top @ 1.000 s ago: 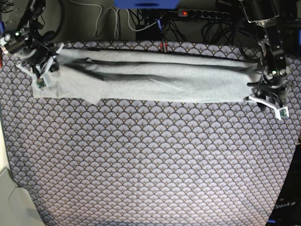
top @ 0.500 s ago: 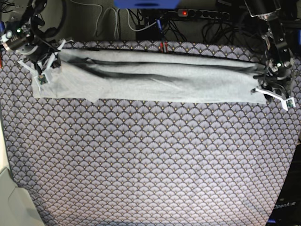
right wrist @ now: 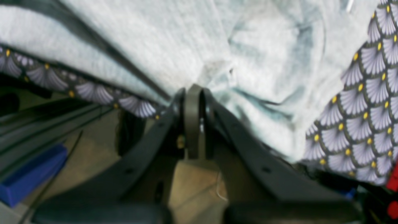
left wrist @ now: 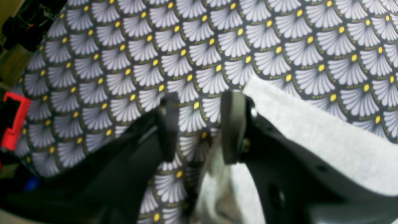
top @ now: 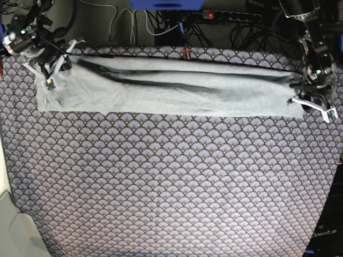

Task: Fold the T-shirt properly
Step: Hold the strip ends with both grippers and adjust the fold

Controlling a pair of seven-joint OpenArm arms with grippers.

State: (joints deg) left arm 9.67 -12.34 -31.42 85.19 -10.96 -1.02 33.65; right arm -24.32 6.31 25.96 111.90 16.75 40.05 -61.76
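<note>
The right end effector (right wrist: 193,93) is seen with its dark fingers pressed together on a pinch of the light heather-grey cotton T-shirt (top: 177,91) at the garment's end on the base view's left. The left end effector (left wrist: 199,124) is held with its fingers parted, mostly patterned cloth visible in the gap, and one finger lying against the shirt's edge at the opposite end. The T-shirt is stretched as a long folded band across the far part of the surface, which is covered by a purple-grey fan-patterned tablecloth (top: 171,187).
</note>
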